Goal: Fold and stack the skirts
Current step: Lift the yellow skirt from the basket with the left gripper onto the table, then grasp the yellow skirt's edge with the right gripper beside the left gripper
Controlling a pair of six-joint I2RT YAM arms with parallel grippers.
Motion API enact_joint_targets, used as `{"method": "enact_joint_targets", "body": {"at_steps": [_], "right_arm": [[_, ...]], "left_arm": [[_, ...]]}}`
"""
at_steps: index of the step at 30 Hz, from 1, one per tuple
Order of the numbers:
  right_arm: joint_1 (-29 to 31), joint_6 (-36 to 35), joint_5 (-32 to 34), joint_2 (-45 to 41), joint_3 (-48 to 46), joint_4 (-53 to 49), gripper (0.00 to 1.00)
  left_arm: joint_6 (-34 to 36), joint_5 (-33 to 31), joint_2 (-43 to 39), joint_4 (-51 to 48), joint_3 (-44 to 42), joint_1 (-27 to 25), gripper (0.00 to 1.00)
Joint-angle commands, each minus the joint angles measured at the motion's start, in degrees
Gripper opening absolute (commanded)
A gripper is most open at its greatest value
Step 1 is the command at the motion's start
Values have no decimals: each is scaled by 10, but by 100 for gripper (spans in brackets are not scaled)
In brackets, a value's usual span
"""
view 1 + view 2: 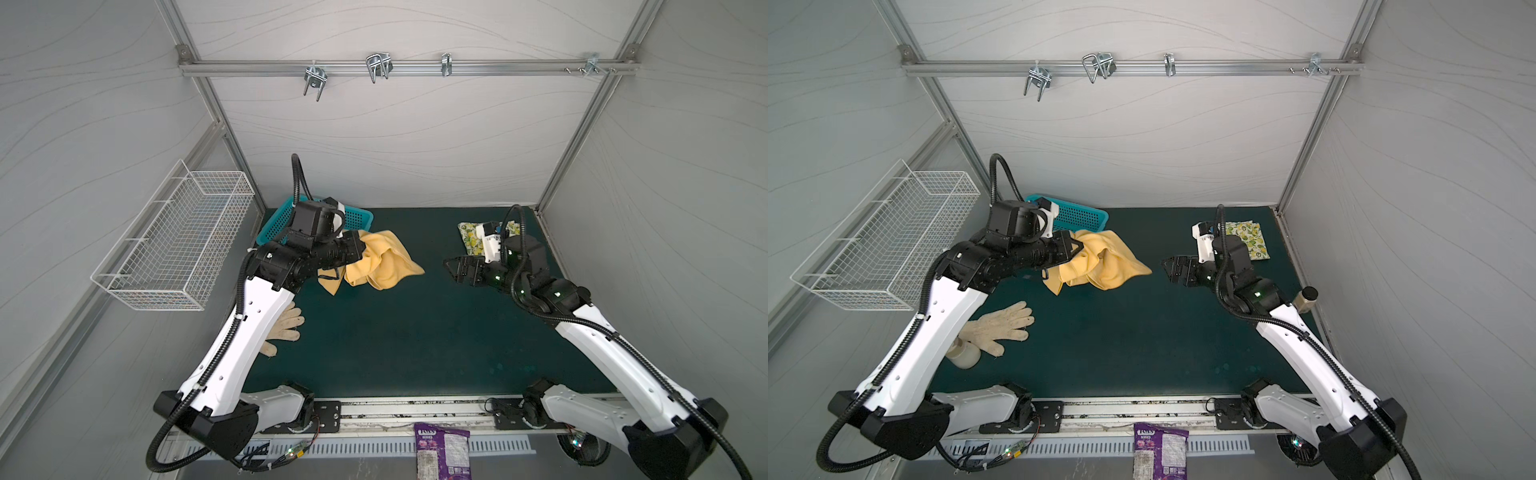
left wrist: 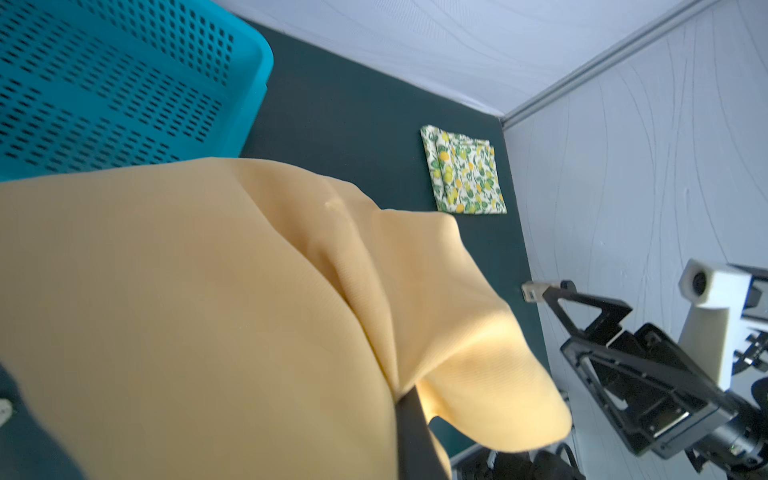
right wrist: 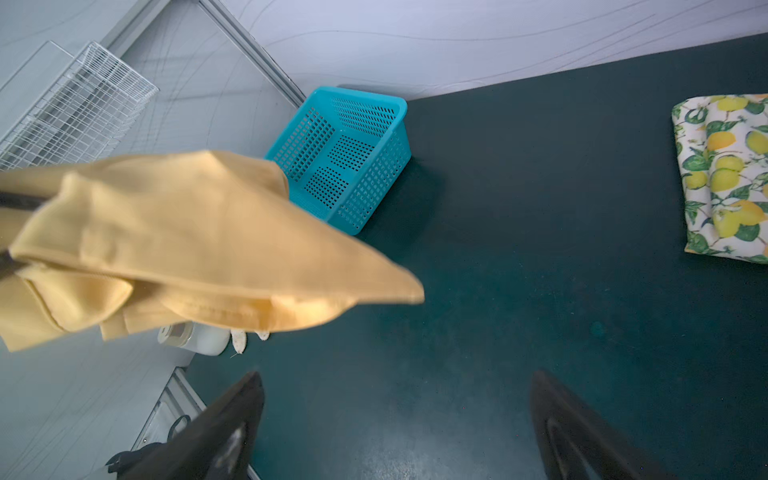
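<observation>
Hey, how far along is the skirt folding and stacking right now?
Done: the lemon-print skirt lies folded flat near the far right corner of the mat. In hand: the left pincer is shut on the mustard skirt, which hangs bunched and unfolded; the right pincer is open and empty, facing it. Left: folding the mustard skirt and stacking the two.

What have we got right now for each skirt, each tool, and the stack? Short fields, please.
mustard skirt: bunched, unfolded, hanging from left tool, in front of blue basket
lemon skirt: folded flat on mat, back right corner
left tool: shut on mustard skirt
right tool: open, empty, above mat, pointing toward mustard skirt
stack: not yet made; skirts lie apart
remaining: fold mustard skirt, bring the two together
</observation>
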Motion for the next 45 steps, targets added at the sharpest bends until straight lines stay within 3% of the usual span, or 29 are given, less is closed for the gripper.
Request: {"method": "enact_joint_targets", "body": {"at_steps": [1, 7, 11, 14, 18, 25, 27, 30, 32, 34, 35, 38, 45], "right_arm": [[3, -5, 27, -26, -5, -11, 99], [3, -9, 57, -53, -21, -19, 99], [1, -18, 65, -51, -25, -23, 99], [-6, -19, 65, -46, -27, -23, 99], [-20, -20, 60, -37, -32, -25, 99], [-55, -26, 67, -44, -32, -44, 99], [-63, -29, 64, -46, -31, -53, 99], [-67, -35, 63, -50, -34, -60, 99], [-67, -37, 59, -51, -42, -59, 99], [-67, -41, 59, -52, -52, -57, 99], [-67, -42, 56, -48, -59, -51, 99], [-67, -44, 47, -33, -79, -35, 99], [-67, -49, 33, 25, -109, 9, 99]], "left_arm": [[-40, 39, -20, 68, -44, -37, 0], [-87, 20, -15, 153, -144, -134, 0], [-103, 15, 32, 197, -175, -151, 0], [-95, 13, 99, 234, -173, -152, 0], [-77, 43, 251, 234, -84, -153, 1], [-64, 90, 529, 161, 230, -152, 43], [-52, 75, 579, 121, 322, -149, 70], [-45, 72, 646, 31, 451, -131, 72], [-46, 75, 644, 14, 459, -120, 73], [-45, 65, 600, 41, 406, -114, 74], [-45, 59, 568, 63, 368, -111, 90], [-48, 44, 474, 109, 250, -96, 97], [-56, 48, 303, 162, 50, -67, 99]]}}
